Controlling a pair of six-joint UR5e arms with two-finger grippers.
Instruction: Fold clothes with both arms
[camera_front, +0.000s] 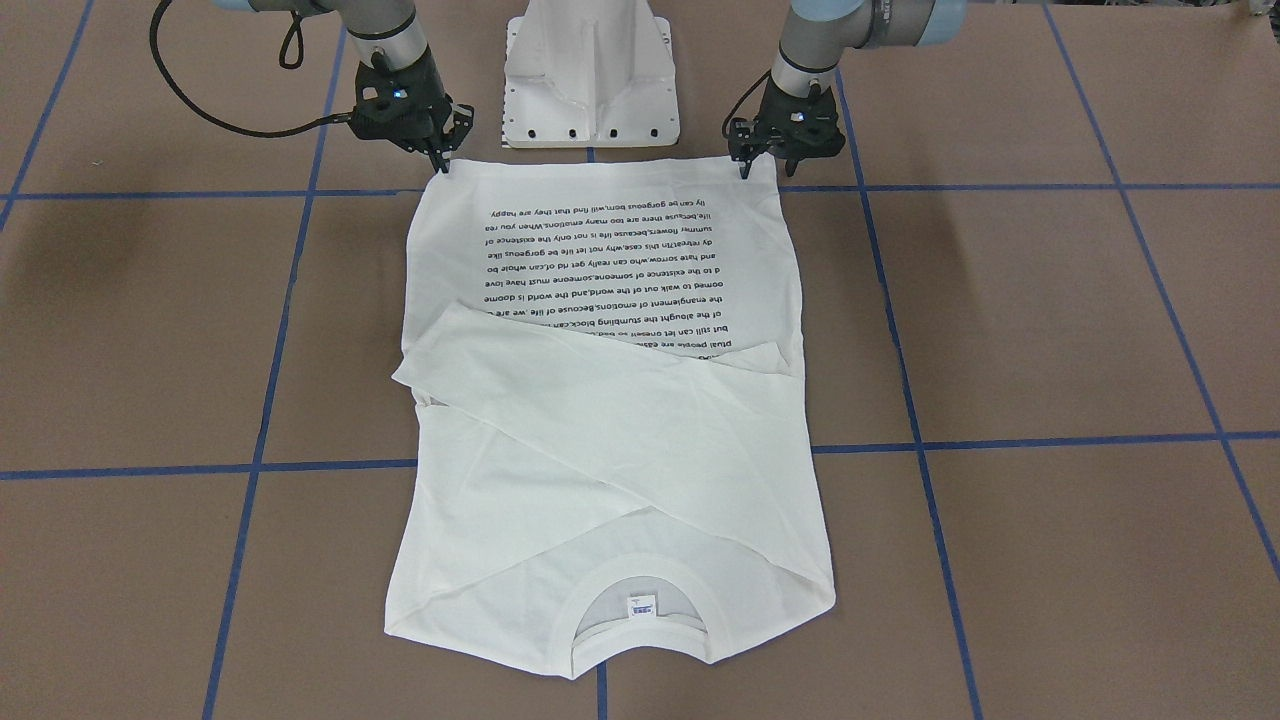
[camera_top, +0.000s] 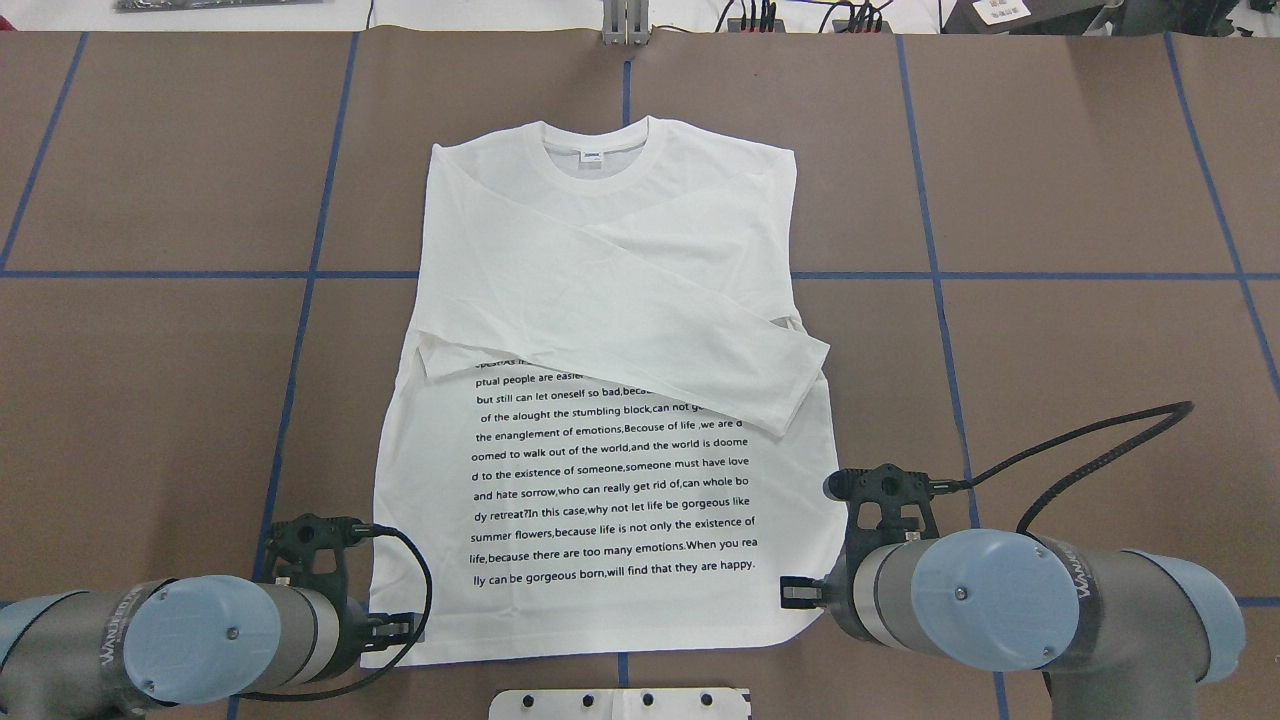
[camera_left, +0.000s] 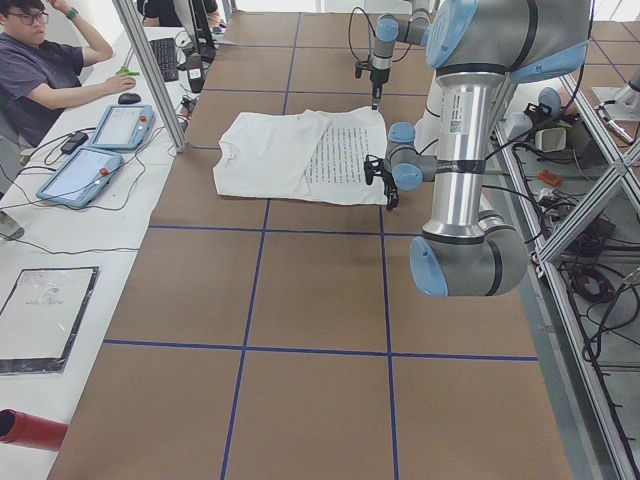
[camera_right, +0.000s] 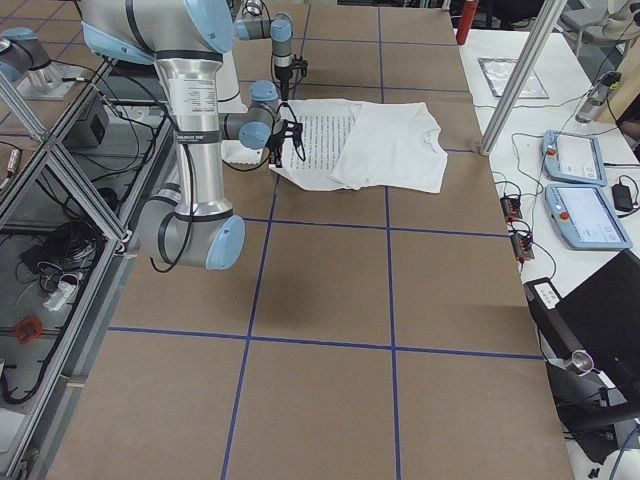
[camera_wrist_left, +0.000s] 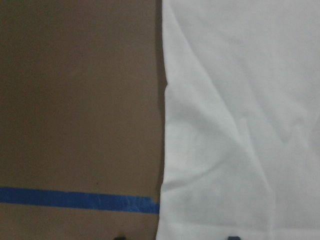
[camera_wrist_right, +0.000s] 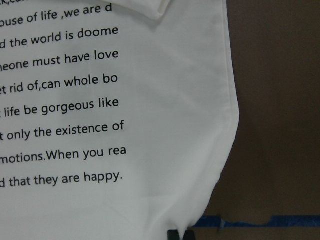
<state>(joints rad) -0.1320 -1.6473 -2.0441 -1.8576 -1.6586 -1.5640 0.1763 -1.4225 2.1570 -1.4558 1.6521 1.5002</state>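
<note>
The white long-sleeved T-shirt (camera_front: 600, 450) (camera_top: 600, 300) lies flat on the brown table, text side up, with both sleeves folded across the chest. Its collar points away from the robot and its hem lies near the base. My left gripper (camera_front: 757, 168) (camera_top: 405, 630) is at the hem's left corner. The left wrist view shows its gripper (camera_wrist_left: 175, 238) open, the tips straddling the shirt's side edge (camera_wrist_left: 162, 125). My right gripper (camera_front: 441, 163) (camera_top: 790, 595) is at the other hem corner. In the right wrist view its gripper (camera_wrist_right: 180, 235) is shut on the hem of the shirt (camera_wrist_right: 150, 190).
The white pedestal (camera_front: 590, 90) (camera_top: 620, 703) stands just behind the hem, between the arms. Blue tape lines (camera_front: 1000, 440) grid the brown table. A person (camera_left: 40, 70) sits at a side desk with teach pendants (camera_left: 80, 175) beyond the collar end.
</note>
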